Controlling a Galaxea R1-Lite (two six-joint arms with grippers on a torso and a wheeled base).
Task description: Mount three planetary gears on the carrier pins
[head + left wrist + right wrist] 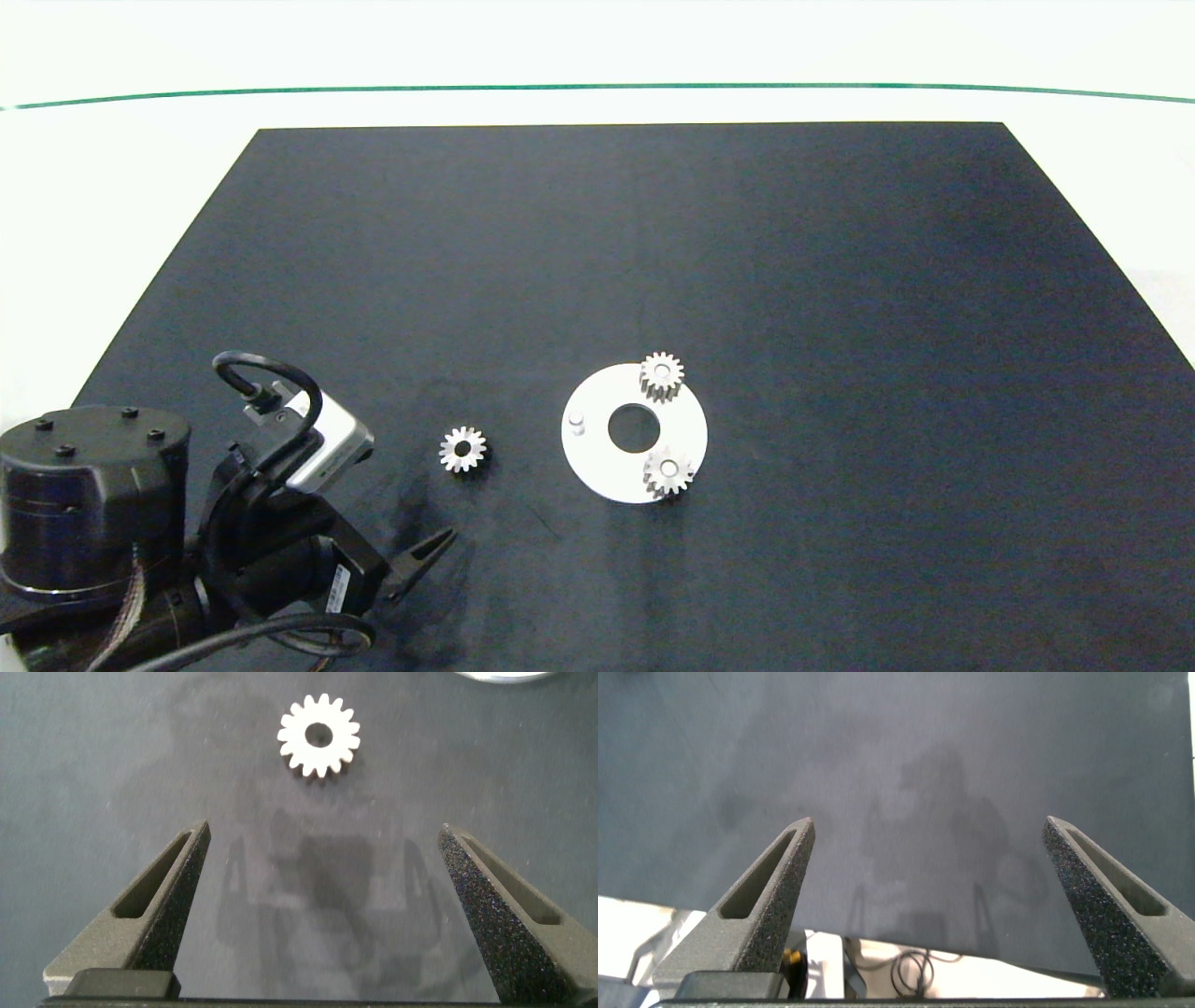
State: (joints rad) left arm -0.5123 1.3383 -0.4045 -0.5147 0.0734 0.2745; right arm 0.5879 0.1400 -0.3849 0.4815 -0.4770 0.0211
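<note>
A white carrier disc [597, 462] lies on the black mat, right of centre near the front. Two planetary gears sit on its pins: one at the far side [661, 375], one at the near side [667, 472]. A bare carrier pin [577, 423] stands at the disc's left. A loose planetary gear [463, 449] [319, 735] lies flat on the mat, left of the disc. My left gripper [425, 553] [322, 840] is open at the front left, short of this gear with nothing between its fingers. My right gripper [926, 831] is open and empty over bare mat, outside the head view.
The black mat [840, 280] covers most of the white table, with a green line [597, 87] across the far side. The left arm's dark forearm and wrist fill the front left corner. In the right wrist view the mat's edge [878, 938] shows, with cables below it.
</note>
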